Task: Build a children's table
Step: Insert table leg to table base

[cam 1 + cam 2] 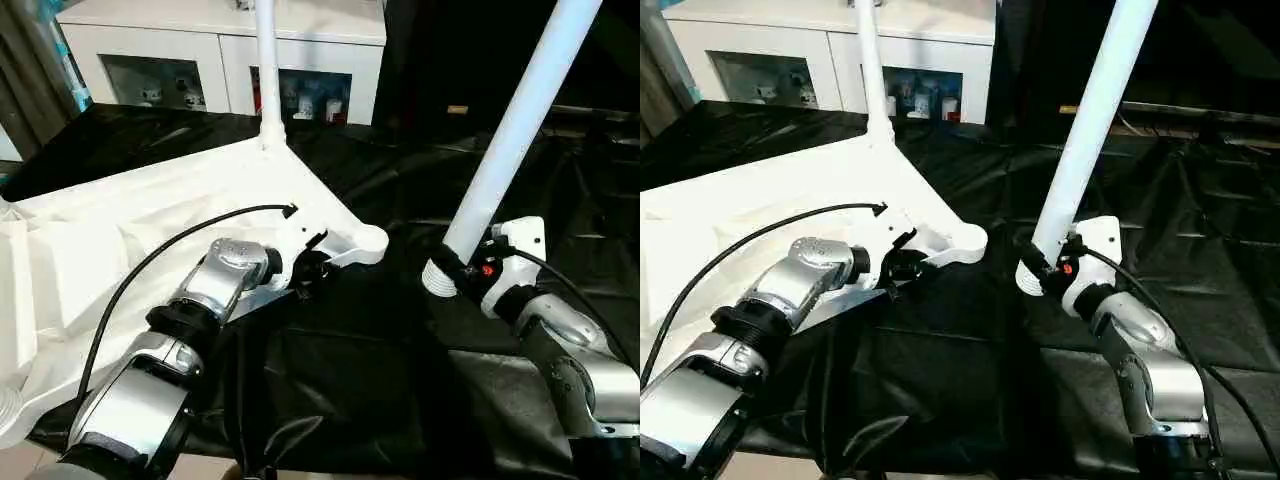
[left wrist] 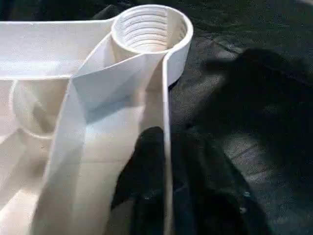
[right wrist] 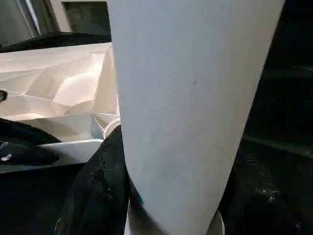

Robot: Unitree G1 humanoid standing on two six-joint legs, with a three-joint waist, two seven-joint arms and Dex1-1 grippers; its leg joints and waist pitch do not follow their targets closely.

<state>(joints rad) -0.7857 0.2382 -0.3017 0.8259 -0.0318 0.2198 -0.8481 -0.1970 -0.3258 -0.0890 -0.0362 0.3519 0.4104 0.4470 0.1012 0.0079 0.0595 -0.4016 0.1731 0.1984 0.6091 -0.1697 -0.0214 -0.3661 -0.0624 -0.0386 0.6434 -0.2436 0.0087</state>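
Note:
The children's table top point(image 1: 150, 200) lies upside down, ribbed side up, on the black-draped work table. One white leg point(image 1: 267, 60) stands upright in its far corner. The near corner socket point(image 2: 149, 29) is empty and its thread shows. My left gripper point(image 1: 310, 268) is closing on the top's rim just left of that socket, one black finger point(image 2: 144, 161) inside the wall and one outside. My right gripper point(image 1: 462, 268) is shut on a second white leg point(image 1: 510, 130) just above its ribbed lower end. That leg tilts up to the right, and its end hangs just right of the empty socket.
A white cabinet point(image 1: 220, 40) with glass doors stands behind the work table. Wrinkled black cloth point(image 1: 350, 380) covers the table between my arms and out to the right. A black cable point(image 1: 150, 265) arcs over my left forearm. The table's front edge runs close below my elbows.

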